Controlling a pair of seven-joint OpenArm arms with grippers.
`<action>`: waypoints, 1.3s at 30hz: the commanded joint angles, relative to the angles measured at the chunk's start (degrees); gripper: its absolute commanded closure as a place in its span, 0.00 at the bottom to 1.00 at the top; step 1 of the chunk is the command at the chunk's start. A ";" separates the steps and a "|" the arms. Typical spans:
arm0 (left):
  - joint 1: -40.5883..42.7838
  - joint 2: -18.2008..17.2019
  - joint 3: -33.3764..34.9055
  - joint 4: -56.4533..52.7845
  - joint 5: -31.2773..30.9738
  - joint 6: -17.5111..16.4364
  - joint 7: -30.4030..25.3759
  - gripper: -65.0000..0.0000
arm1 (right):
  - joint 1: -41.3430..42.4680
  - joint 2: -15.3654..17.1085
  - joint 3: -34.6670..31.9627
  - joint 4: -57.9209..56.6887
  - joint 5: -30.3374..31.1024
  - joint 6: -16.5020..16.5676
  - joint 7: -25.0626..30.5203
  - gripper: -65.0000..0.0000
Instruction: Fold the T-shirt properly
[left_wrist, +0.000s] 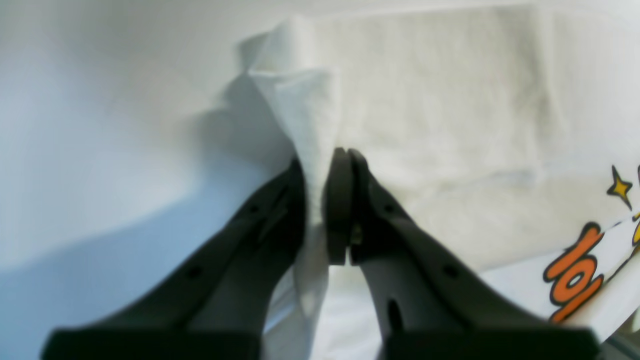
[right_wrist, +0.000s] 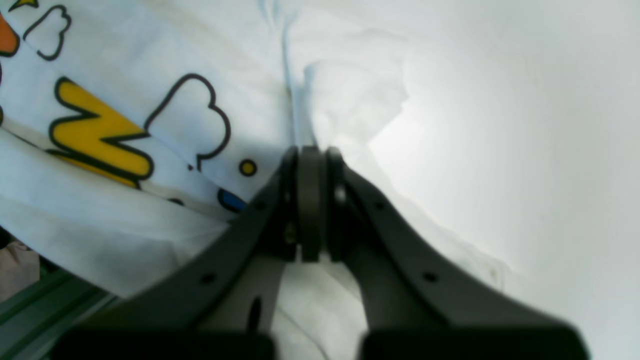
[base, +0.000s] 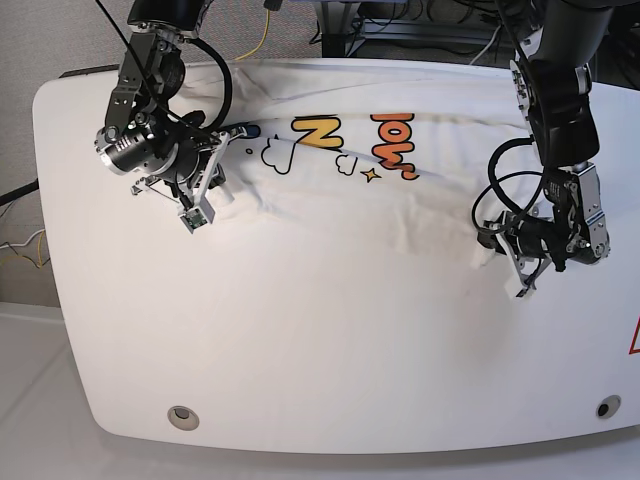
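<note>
The T-shirt (base: 330, 200) is plainly cloth: soft, matt white cotton-looking knit that creases and bunches easily, with a flat printed graphic in solid orange, yellow and blue that looks smooth against the weave. The bench (base: 300, 350) under it is a hard white top with a slight sheen, smooth and featureless. Both the left gripper (left_wrist: 327, 210) and right gripper (right_wrist: 310, 200) look like matt dark grey plastic, probably moulded, though the wrist views are too blurry to be sure of the texture.
</note>
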 joint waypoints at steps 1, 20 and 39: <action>-0.10 -1.08 0.00 1.71 3.34 0.16 4.53 0.92 | 0.84 0.41 0.18 1.06 0.55 0.18 0.82 1.00; -0.01 -1.08 0.18 4.53 3.43 0.16 4.97 0.92 | 0.93 0.23 0.18 1.06 0.55 0.18 0.82 1.00; -1.86 -1.08 1.41 4.70 3.61 0.16 5.06 0.92 | 2.69 0.14 0.18 1.06 0.64 0.18 0.82 1.00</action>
